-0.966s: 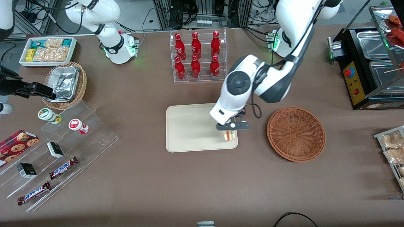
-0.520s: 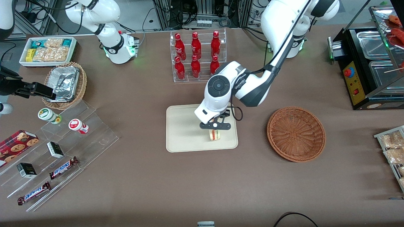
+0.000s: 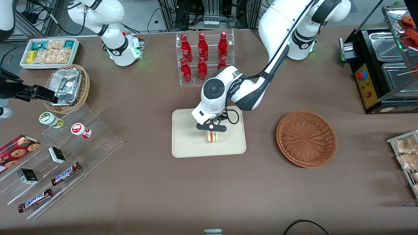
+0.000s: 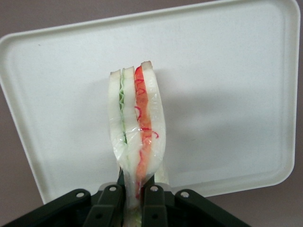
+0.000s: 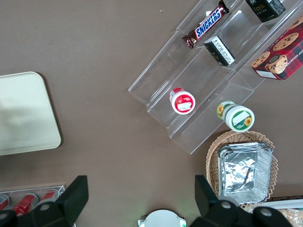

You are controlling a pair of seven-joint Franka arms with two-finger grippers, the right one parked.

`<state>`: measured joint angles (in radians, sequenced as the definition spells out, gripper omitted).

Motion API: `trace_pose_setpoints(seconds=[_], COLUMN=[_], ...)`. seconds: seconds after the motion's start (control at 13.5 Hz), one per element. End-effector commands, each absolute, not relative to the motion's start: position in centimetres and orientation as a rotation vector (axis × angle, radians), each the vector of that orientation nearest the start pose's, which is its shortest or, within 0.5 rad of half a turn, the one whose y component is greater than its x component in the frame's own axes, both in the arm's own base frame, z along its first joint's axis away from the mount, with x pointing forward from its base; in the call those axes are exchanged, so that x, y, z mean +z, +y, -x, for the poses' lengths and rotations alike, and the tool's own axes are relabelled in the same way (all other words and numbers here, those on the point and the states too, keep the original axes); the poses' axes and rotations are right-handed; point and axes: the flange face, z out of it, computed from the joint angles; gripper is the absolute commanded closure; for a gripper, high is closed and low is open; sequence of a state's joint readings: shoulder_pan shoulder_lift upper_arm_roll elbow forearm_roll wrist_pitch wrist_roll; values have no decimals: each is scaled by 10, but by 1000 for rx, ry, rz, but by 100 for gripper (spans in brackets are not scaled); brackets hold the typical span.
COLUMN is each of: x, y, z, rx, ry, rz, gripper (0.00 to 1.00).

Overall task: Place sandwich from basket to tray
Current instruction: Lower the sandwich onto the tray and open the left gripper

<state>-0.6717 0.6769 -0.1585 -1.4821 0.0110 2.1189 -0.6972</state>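
Note:
The sandwich (image 3: pixel 213 136) (image 4: pixel 137 127), a clear-wrapped white wedge with red and green layers, hangs edge-on above the middle of the cream tray (image 3: pixel 186 143) (image 4: pixel 227 85). My left gripper (image 3: pixel 211 128) (image 4: pixel 135 198) is shut on its narrow end, black fingers (image 4: pixel 112 201) pressing each side. The reddish-brown wicker basket (image 3: pixel 306 138) stands beside the tray toward the working arm's end of the table, with nothing visible in it.
A clear rack of red bottles (image 3: pixel 203 57) stands farther from the front camera than the tray, close to the arm's elbow. Toward the parked arm's end are acrylic steps (image 3: pixel 65 156) with snack bars and cups, a foil container in a tan basket (image 3: pixel 67 88), and a white snack bin (image 3: pixel 49 52).
My gripper has carried the sandwich from the tray's basket-side edge inward over the tray's middle, away from the basket.

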Motion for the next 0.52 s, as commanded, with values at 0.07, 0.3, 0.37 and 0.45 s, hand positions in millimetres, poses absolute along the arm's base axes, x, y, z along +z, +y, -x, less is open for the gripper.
trace_pose_setpoints(seconds=[0.07,0.3,0.37,0.45], x=[267,264,260,260], y=[-517,-518,-518,-518], z=[-497,-497,-497,-497], rx=[115,109,115,116], ry=[141,134,134,132], rz=[3166,3173,3170,3171], gripper=[100,100,100,100])
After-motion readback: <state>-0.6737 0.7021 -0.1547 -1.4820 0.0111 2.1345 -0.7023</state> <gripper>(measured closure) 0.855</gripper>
